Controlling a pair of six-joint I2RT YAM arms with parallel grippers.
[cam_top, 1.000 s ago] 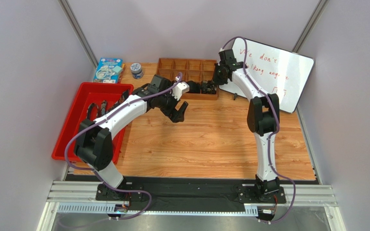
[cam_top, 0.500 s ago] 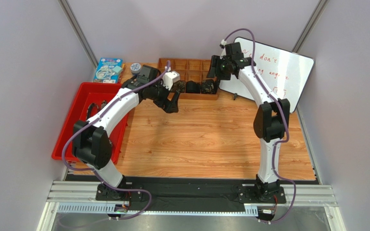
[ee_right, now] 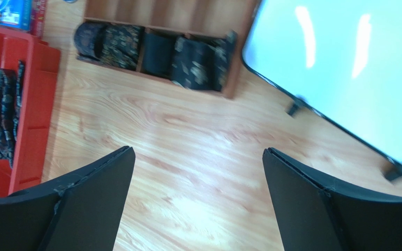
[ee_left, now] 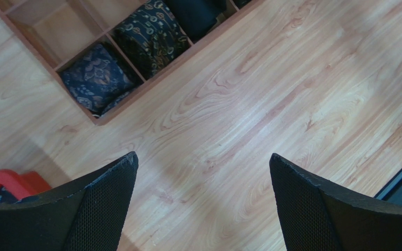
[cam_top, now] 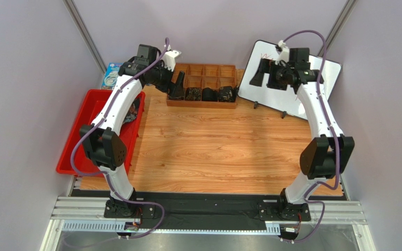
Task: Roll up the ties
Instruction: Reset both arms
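Observation:
Several rolled ties (ee_right: pixel 120 46) sit side by side in the front row of a wooden compartment box (cam_top: pixel 208 70); the left wrist view shows a bluish patterned coil (ee_left: pixel 97 77) and a brown patterned one (ee_left: pixel 150 31). An unrolled tie (ee_right: pixel 4 112) lies in the red tray (ee_right: pixel 35 120). My left gripper (cam_top: pixel 178 86) hangs open above the box's left front corner, nothing between its fingers (ee_left: pixel 202 155). My right gripper (cam_top: pixel 258 73) is open and empty (ee_right: pixel 198 150), raised in front of the whiteboard, right of the box.
A whiteboard (cam_top: pixel 323 78) with red writing leans at the back right on small feet. The red tray (cam_top: pixel 77 151) lies along the left edge. A blue booklet (cam_top: pixel 110 73) lies behind it. The box's rear compartments hold nothing.
The right gripper opened, lifted off the box's right end and swung right before the whiteboard. The left arm rose and moved back-left to the box's left end.

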